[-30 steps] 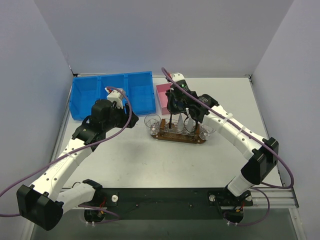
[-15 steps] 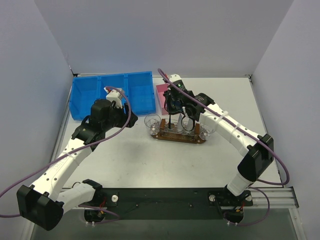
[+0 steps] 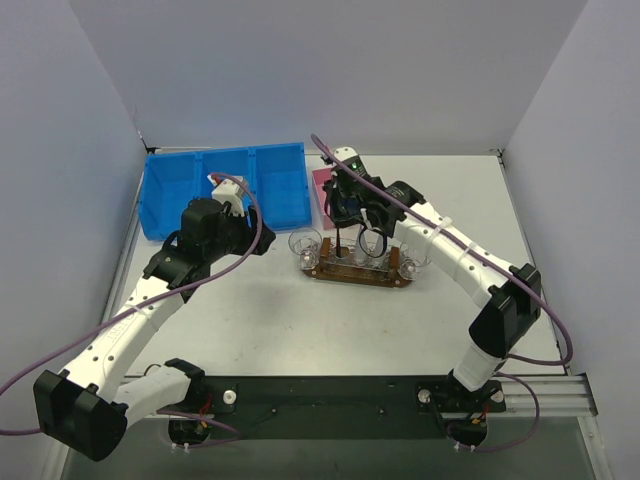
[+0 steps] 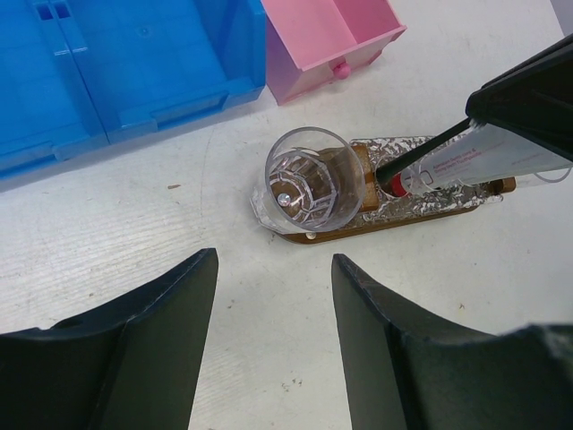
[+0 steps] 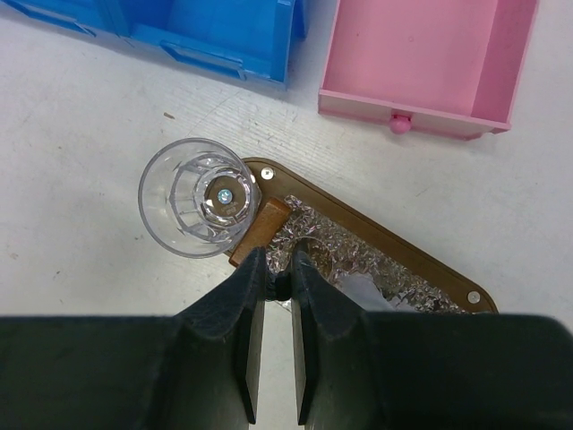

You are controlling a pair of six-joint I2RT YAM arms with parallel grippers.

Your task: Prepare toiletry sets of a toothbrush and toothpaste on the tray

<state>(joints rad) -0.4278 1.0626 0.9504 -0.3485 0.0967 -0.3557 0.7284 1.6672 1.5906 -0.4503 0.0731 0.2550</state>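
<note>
The dark wooden tray (image 3: 357,275) lies mid-table and carries several clear cups. My right gripper (image 3: 345,208) is shut on a thin black toothbrush (image 3: 340,240) that stands upright in a cup on the tray. In the right wrist view the jaws (image 5: 273,269) pinch its dark end above the foil-lined tray (image 5: 376,224). A white toothpaste tube (image 4: 483,161) stands beside the toothbrush (image 4: 421,152). An empty cup (image 4: 309,179) sits at the tray's left end and also shows in the right wrist view (image 5: 204,197). My left gripper (image 4: 273,269) is open and empty, just left of the tray.
A blue compartmented bin (image 3: 225,185) stands at the back left. A pink open box (image 3: 326,195) sits behind the tray, under my right wrist. Grey walls close in the table on three sides.
My right gripper has shifted slightly left and back with the toothbrush held in the cup. The left arm has not moved.
</note>
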